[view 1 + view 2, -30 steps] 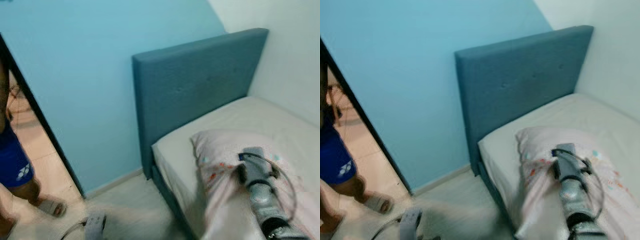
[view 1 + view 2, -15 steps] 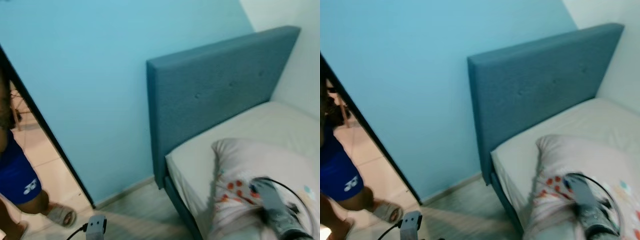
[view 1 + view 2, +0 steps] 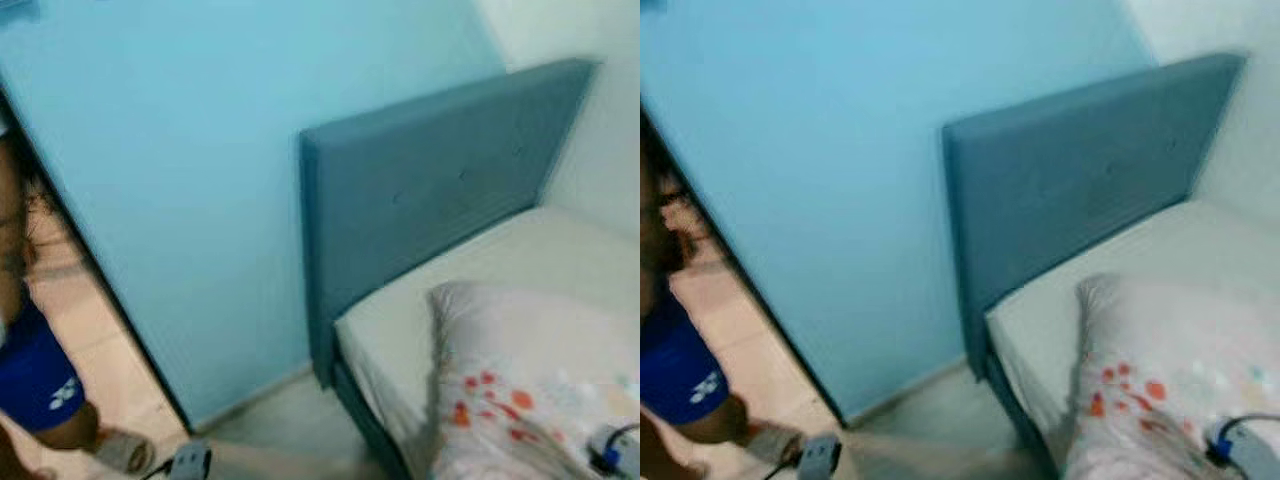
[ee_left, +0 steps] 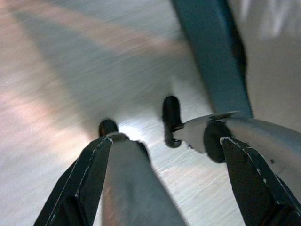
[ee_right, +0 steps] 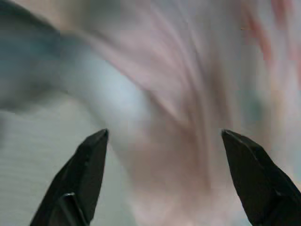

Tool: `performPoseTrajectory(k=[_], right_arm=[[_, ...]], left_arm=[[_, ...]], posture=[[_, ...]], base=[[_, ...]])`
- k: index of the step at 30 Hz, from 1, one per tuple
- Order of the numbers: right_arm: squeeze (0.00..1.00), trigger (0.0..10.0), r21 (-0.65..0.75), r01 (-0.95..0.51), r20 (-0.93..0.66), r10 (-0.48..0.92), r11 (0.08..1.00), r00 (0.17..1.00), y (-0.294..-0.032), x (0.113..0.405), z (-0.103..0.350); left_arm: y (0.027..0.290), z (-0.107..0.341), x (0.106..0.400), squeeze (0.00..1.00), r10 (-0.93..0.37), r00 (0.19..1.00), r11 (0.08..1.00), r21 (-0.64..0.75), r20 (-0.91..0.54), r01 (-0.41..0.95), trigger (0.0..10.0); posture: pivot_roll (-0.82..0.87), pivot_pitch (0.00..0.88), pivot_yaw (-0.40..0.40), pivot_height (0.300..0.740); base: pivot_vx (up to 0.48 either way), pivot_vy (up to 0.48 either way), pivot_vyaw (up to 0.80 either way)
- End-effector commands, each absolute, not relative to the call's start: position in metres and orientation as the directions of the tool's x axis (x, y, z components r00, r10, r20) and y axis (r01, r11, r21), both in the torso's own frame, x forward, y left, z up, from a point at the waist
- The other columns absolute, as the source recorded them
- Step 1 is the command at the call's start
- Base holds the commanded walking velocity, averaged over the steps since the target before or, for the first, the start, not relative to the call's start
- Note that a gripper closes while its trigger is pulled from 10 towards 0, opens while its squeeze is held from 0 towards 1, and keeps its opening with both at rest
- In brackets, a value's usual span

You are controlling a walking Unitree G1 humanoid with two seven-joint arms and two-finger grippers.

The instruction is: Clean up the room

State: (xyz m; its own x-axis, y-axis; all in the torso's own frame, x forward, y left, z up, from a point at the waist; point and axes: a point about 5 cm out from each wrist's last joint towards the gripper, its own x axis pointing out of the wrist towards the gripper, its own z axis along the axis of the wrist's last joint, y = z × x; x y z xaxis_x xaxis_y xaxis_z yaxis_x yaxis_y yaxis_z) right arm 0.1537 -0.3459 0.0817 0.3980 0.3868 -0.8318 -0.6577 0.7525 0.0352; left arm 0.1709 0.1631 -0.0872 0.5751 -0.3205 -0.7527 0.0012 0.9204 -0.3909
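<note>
Up close, pale pillow (image 3: 530,370) with red-orange spots lying on the mattress (image 3: 420,310), right gripper (image 5: 162,141) spread wide over it, left gripper (image 4: 141,120) parted above floor (image 4: 61,80).

Person's leg (image 3: 40,385) beside blue wall (image 3: 190,150)

The left gripper (image 4: 136,127) hangs low with its two black fingers (image 4: 171,117) spread apart, while the right gripper (image 5: 162,141) likewise holds its fingers (image 5: 91,165) wide apart, gripping nothing.
</note>
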Motion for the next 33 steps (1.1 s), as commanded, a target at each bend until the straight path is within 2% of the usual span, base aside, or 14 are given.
performPoseTrajectory(k=[1,3,8,10,12,13,14,15,17,18,20,23,30,33], right_arm=[[0.0,10.0,0.09,-0.747,-0.775,0.518,0.658,0.362,-0.324,0.158,0.091],[0.0,10.0,0.166,-0.852,-0.734,0.639,0.496,0.23,-0.297,0.144,0.103],[0.0,10.0,0.236,-0.903,-0.681,0.724,0.358,0.109,-0.277,0.128,0.116],[0.0,10.0,0.114,-0.896,-0.653,0.712,0.429,0.258,-0.281,0.146,0.123],[0.0,10.0,0.114,-0.896,-0.653,0.712,0.429,0.258,-0.281,0.146,0.123],[0.0,10.0,-0.042,-0.833,-0.632,0.631,0.552,0.45,-0.289,0.169,0.125],[0.0,10.0,-0.042,-0.833,-0.632,0.631,0.552,0.45,-0.289,0.169,0.125],[0.0,10.0,-0.186,-0.666,-0.621,0.439,0.723,0.649,-0.308,0.196,0.119],[0.0,10.0,-0.263,-0.55,-0.636,0.286,0.793,0.716,-0.319,0.208,0.109],[0.0,10.0,-0.318,-0.536,-0.734,0.155,0.782,0.661,-0.326,0.205,0.087],[0.0,10.0,-0.318,-0.536,-0.734,0.155,0.782,0.661,-0.326,0.205,0.087],[0.0,10.0,-0.348,-0.628,-0.892,-0.04,0.696,0.45,-0.336,0.175,0.047],[0.0,10.0,-0.371,-0.583,-0.902,-0.132,0.723,0.41,-0.338,0.169,0.028],[0.0,10.0,-0.358,-0.623,-0.928,-0.189,0.695,0.322,-0.339,0.158,0.015]], left_arm=[[0.163,-0.09,0.165,0.0,-0.33,0.553,0.921,-0.39,-0.765,0.01,10.0],[0.163,-0.09,0.164,0.0,-0.335,0.551,0.92,-0.392,-0.764,0.015,10.0],[0.165,-0.09,0.162,0.0,-0.338,0.547,0.919,-0.394,-0.766,0.017,10.0],[0.168,-0.091,0.16,0.0,-0.337,0.545,0.92,-0.391,-0.768,0.017,10.0],[0.168,-0.091,0.16,0.0,-0.337,0.545,0.92,-0.391,-0.768,0.017,10.0],[0.17,-0.091,0.159,0.0,-0.335,0.543,0.921,-0.39,-0.77,0.016,10.0],[0.17,-0.091,0.159,0.0,-0.335,0.543,0.921,-0.39,-0.77,0.016,10.0],[0.173,-0.091,0.158,0.0,-0.333,0.543,0.922,-0.387,-0.771,0.015,10.0],[0.172,-0.091,0.159,0.0,-0.331,0.544,0.922,-0.387,-0.771,0.013,10.0],[0.164,-0.09,0.163,0.0,-0.333,0.545,0.921,-0.389,-0.769,0.014,10.0],[0.164,-0.09,0.163,0.0,-0.333,0.545,0.921,-0.389,-0.769,0.014,10.0],[0.149,-0.09,0.168,0.0,-0.337,0.549,0.919,-0.393,-0.765,0.015,10.0],[0.142,-0.091,0.166,0.0,-0.336,0.548,0.917,-0.398,-0.766,0.005,10.0],[0.132,-0.093,0.162,0.0,-0.343,0.544,0.913,-0.407,-0.766,0.003,10.0]], posture=[[-0.15,0.046,0.026,0.74],[-0.15,0.049,0.02,0.74],[-0.17,0.054,0.022,0.74],[-0.17,0.056,0.024,0.74],[-0.17,0.056,0.024,0.74],[-0.17,0.055,0.027,0.74],[-0.17,0.055,0.027,0.74],[-0.17,0.053,0.028,0.74],[-0.16,0.054,0.028,0.74],[-0.16,0.048,0.03,0.74],[-0.16,0.048,0.03,0.74],[-0.14,0.053,0.025,0.74],[-0.15,0.054,0.022,0.74],[-0.13,0.052,0.014,0.74]], base=[[0.0,0.0,0.0],[0.0,0.0,0.0],[0.0,0.0,0.0],[0.0,0.0,0.0],[0.0,0.0,0.0],[0.0,0.0,0.0],[0.0,0.0,0.0],[0.0,0.0,0.0],[0.0,0.0,0.0],[0.0,0.0,0.0],[0.0,0.0,0.0],[0.0,0.0,0.0],[0.0,0.0,0.0],[0.0,0.0,0.0]])
